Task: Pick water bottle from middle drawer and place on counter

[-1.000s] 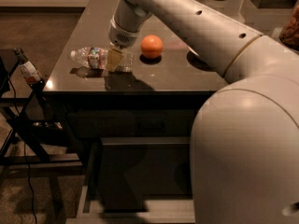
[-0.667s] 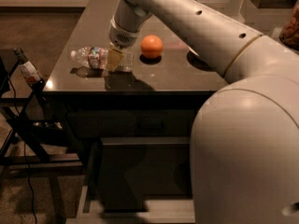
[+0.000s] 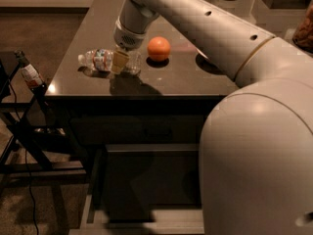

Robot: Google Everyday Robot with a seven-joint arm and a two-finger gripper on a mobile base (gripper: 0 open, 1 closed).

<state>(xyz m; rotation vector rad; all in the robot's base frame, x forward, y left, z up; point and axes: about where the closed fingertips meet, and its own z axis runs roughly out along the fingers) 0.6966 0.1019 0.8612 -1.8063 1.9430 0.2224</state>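
Small clear crinkly plastic water bottle (image 3: 100,59) with a white cap and red-and-white label lies on its side near the left front of the glossy grey-brown worktop (image 3: 186,84), cap pointing left. The robot's gripper (image 3: 121,62) reaches down over the bottle's body, just right of the label; it is open and has let go of the plastic. A round orange fruit (image 3: 159,49) sits just beside the gripper, to its right. Below, the wide shallow middle drawer (image 3: 146,180) stands pulled open, with nothing visible on its dark floor. The bottle is probably light, thin-walled and slippery, and would dent under a hard squeeze; lying down, it could roll. The firmest hold is likely across the body at the label band, not the cap.
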